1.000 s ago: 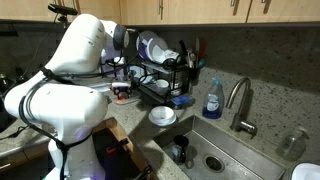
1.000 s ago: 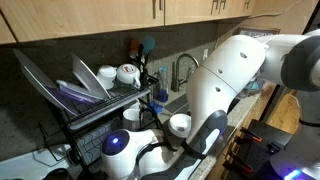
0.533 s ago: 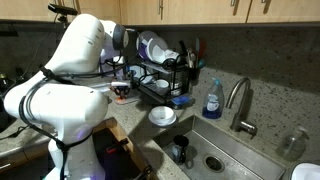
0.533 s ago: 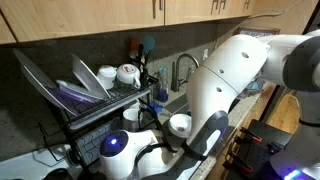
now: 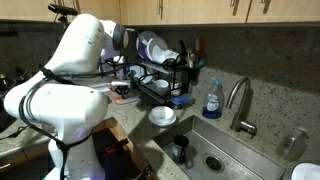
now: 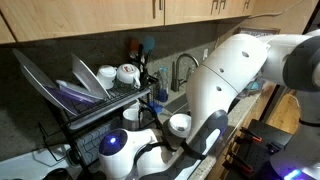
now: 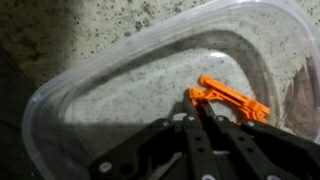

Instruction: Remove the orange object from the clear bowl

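Note:
In the wrist view the clear bowl [image 7: 110, 100] fills the frame on a speckled counter. The orange object [image 7: 235, 98], a flat, angular plastic piece, lies on the bowl's floor at the right. My gripper [image 7: 196, 103] reaches into the bowl from above. Its black fingers are drawn together, with the orange object's left end pinched between the tips. In an exterior view the gripper [image 5: 122, 86] is low over the counter beside the dish rack, with a spot of orange under it. In the opposite exterior view the white arm hides the gripper and bowl.
A black dish rack [image 5: 165, 75] with plates and cups stands just behind the gripper. A white round dish [image 5: 162, 116] sits by the sink [image 5: 215, 155], with a blue soap bottle [image 5: 212, 100] and a faucet [image 5: 240, 100] behind it. The arm's white body [image 6: 235, 90] blocks much of one view.

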Tool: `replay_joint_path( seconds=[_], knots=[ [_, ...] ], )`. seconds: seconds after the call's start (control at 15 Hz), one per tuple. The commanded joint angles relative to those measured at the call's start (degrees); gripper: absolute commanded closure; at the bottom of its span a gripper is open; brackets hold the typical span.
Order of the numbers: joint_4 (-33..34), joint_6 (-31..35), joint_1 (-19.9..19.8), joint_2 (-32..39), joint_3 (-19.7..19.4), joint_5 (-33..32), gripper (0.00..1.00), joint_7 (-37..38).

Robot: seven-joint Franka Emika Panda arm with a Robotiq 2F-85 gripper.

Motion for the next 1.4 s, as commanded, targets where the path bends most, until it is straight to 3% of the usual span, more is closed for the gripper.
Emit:
replay_joint_path(
  seconds=[0.0,0.47,0.87,1.33],
  knots=[
    [-0.30,-1.58,1.00,-0.72,-0.63,-0.05,0.95,1.92],
    [-2.84,-2.52,2.29,-5.02,-0.89,-1.04,0.95,2.65],
    [-3.61,-9.54,3.65,-9.92,-1.01,-2.24,0.96,4.11],
    [-7.26,-13.75,3.17,-15.35,2.46,0.03,0.95,2.59]
  ],
)
